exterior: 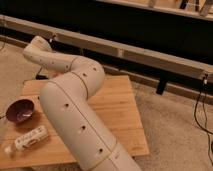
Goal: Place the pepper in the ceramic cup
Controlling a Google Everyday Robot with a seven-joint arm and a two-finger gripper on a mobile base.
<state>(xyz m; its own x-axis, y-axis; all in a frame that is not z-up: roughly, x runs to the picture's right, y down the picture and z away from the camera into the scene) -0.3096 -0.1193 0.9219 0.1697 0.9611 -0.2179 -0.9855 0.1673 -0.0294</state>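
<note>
A large white robot arm (75,110) arches over a wooden table (115,115) holding a purple bowl (20,110) and a white bottle (27,140); its gripper stays hidden.

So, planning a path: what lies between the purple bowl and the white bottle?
Bare wooden tabletop, in the camera view; the gripper is hidden behind the arm, upper left.

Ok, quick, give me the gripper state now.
Gripper: out of view, hidden behind the arm above the wooden table; state cannot be told. No pepper or cup visible.
</note>
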